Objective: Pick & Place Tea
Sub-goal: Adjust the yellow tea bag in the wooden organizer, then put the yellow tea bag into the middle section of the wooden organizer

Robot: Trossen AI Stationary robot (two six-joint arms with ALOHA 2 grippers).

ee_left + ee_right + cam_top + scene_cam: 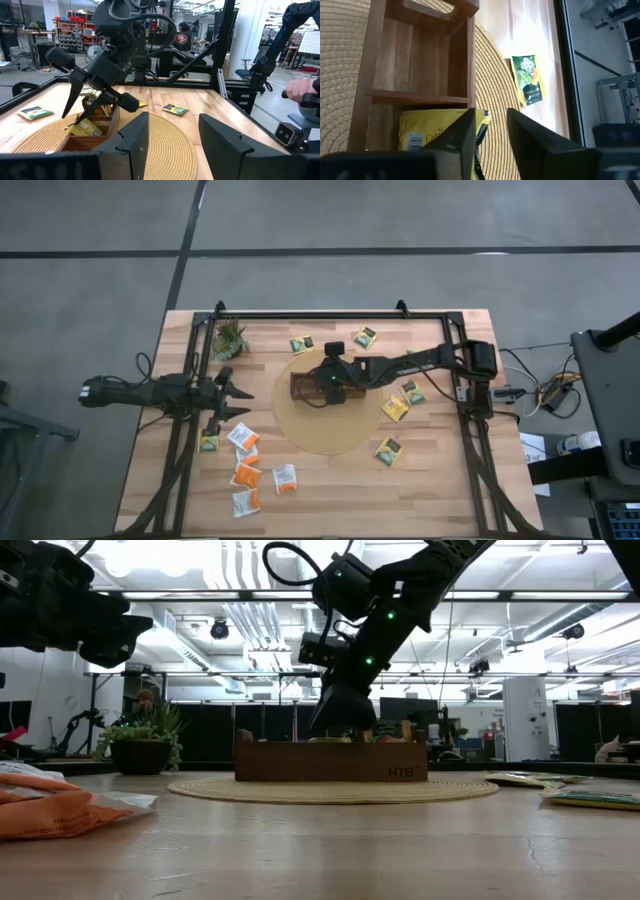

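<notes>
At frame centre, my right tool hung parted over the tray, a yellow sachet lying released inside; my left tool, jaws apart, waited at left above the bench.

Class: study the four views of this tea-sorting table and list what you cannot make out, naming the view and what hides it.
- High view: inside of the brown wooden divided tray, covered by the right end effector.
- Right wrist view: yellow tea sachet in the tray, its near part behind the dark fingers.
- Low view: the tray's contents, behind its wall; orange sachets blurred.
- Left wrist view: the left end effector base, cut by the bottom edge.
</notes>
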